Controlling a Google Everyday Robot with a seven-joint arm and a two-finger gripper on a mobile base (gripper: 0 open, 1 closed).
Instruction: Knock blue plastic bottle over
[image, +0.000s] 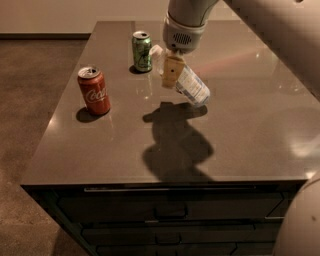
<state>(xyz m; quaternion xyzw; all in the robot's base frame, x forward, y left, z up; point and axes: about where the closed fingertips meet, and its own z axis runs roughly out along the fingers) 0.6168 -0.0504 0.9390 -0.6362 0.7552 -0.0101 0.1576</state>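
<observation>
The blue plastic bottle (193, 88) is held tilted in the air above the dark tabletop (250, 120). Its white cap end points up and left toward the green soda can, and its base points down and right. My gripper (170, 73) hangs from the arm that comes in from the top right. It is right at the bottle's upper part, in front of the neck, and hides part of it. It is touching the bottle.
A green soda can (142, 51) stands upright just left of the bottle's cap. A red Coca-Cola can (94, 91) stands upright near the table's left edge. Drawer fronts (170, 212) run below the front edge. The arm's shadow falls on the table's middle.
</observation>
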